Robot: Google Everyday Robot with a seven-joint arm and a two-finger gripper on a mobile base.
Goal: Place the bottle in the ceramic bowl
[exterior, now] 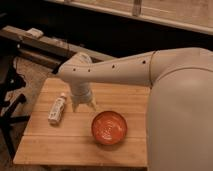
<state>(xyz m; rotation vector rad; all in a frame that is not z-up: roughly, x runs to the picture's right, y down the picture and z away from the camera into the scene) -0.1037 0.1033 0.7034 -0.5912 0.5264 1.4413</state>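
One bottle (57, 110) lying flat on wooden table (50, 145), long axis running front-to-back, cap pointing away and slightly right, gripper (84, 107) just beside it, spread open, empty, ceramic bowl (109, 128) near.

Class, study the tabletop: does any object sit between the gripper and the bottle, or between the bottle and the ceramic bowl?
Nothing visible does. The bottle lies on the wooden table just left of the gripper. Only the gripper itself hangs over the line towards the ceramic bowl.
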